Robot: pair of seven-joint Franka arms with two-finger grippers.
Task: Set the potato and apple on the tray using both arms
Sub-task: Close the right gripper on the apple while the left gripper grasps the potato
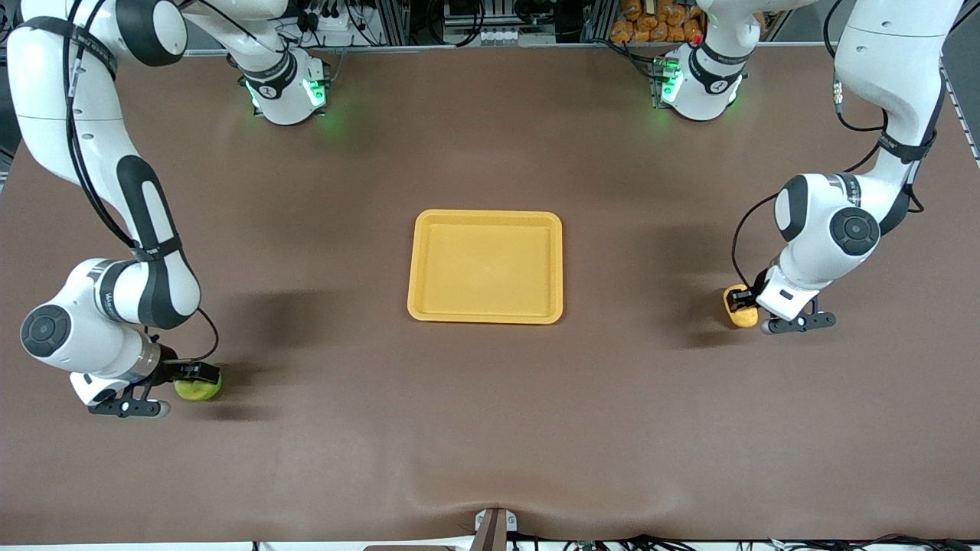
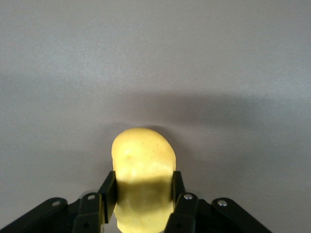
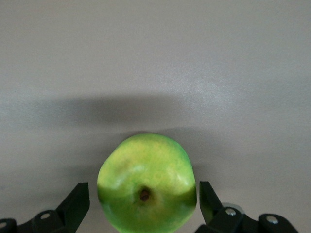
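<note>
On the brown bench, the left gripper (image 1: 741, 304) has its jaws clenched on the small oblong yellow potato (image 2: 143, 177) near the left arm's end, ready to lift, while the right gripper (image 1: 200, 377) brackets the round green apple (image 3: 146, 183) at the right arm's end with released jaws, both fruits well apart from the empty shallow yellow-orange plastic tray (image 1: 419, 264) between them.

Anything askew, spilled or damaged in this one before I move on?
Nothing stands out. The tray sits square mid-table. The left gripper is shut on the potato at its end of the table; the right gripper stands open around the apple, fingers apart from it. Both fruits look whole.
</note>
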